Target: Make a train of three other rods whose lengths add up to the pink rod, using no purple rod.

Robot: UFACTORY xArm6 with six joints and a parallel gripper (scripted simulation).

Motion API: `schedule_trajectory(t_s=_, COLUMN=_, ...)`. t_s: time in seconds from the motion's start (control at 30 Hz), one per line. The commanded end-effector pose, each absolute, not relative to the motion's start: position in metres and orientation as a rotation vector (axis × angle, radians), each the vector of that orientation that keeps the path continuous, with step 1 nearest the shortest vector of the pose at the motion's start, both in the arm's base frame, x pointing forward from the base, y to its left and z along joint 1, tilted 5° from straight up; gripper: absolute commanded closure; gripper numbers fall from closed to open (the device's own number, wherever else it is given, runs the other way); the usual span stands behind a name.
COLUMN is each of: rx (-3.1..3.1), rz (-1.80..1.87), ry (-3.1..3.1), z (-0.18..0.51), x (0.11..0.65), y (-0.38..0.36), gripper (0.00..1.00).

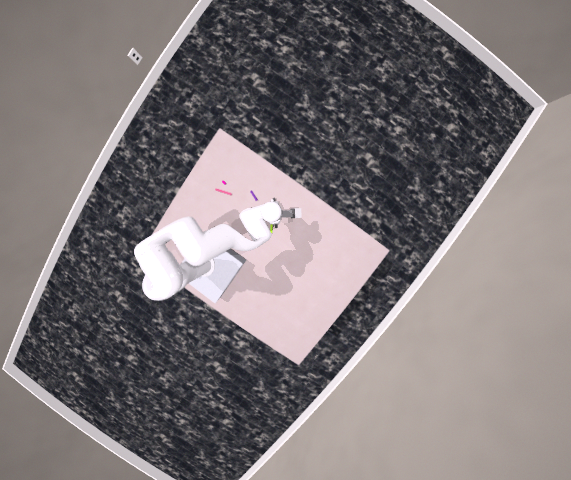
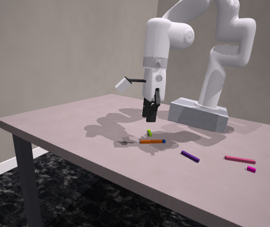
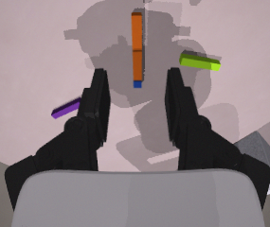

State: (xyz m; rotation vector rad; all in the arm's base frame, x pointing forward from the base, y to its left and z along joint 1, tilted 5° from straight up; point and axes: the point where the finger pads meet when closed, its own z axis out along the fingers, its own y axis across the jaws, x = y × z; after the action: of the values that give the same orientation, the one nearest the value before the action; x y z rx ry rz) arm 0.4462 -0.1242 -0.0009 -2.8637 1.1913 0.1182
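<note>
Two orange rods (image 2: pixel 151 141) and a small blue rod (image 2: pixel 163 141) lie flat end to end in one line on the table; in the wrist view the orange rods (image 3: pixel 137 45) run straight away from me with the blue rod (image 3: pixel 137 85) at the near end. My gripper (image 2: pixel 150 116) hangs open and empty well above them; in the wrist view the fingers stand apart on either side of the line's near end. The pink rod (image 2: pixel 239 159) lies far right.
A lime rod (image 2: pixel 149 133) lies just behind the line, also in the wrist view (image 3: pixel 201 62). A purple rod (image 2: pixel 189 156) lies to the right, and shows in the wrist view (image 3: pixel 65 110). A magenta rod (image 2: pixel 251 169) lies near the pink one. The arm's grey base (image 2: pixel 198 114) stands behind.
</note>
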Motion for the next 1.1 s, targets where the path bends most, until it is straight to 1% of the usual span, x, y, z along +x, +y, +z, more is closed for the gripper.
schedule_trajectory(t_s=0.0, rx=-2.864, rz=0.112, ry=1.191, z=0.002, x=0.448, y=-0.125, gripper=0.0)
schedule_trajectory(t_s=0.73, rx=-2.864, rz=0.112, ry=1.191, z=0.004, x=0.448, y=-0.125, gripper=0.0)
schedule_trajectory(t_s=1.07, rx=-2.864, rz=0.112, ry=1.191, z=0.04, x=0.45, y=-0.127, gripper=0.0)
